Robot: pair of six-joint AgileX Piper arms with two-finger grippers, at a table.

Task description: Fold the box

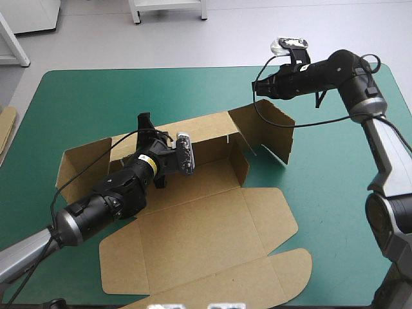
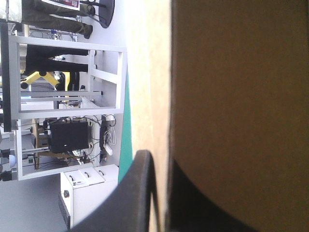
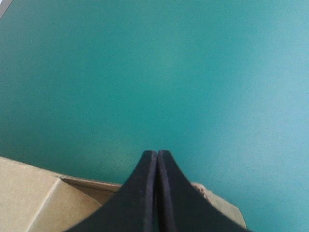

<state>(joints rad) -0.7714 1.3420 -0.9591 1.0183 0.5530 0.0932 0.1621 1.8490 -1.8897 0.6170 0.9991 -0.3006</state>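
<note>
The brown box lies mid-table with its lid flat toward the near edge. Its back wall stands upright, and side flaps are raised at both ends. My left gripper sits on the back wall's top edge near its middle. In the left wrist view this gripper has one black finger on each side of the board, shut on it. My right gripper hovers just beyond the raised right flap. In the right wrist view it is shut and holds nothing, with the flap's edge beneath it.
An edge of more brown board shows at the table's left edge. Bare teal-green cover stretches behind the box and along the right side.
</note>
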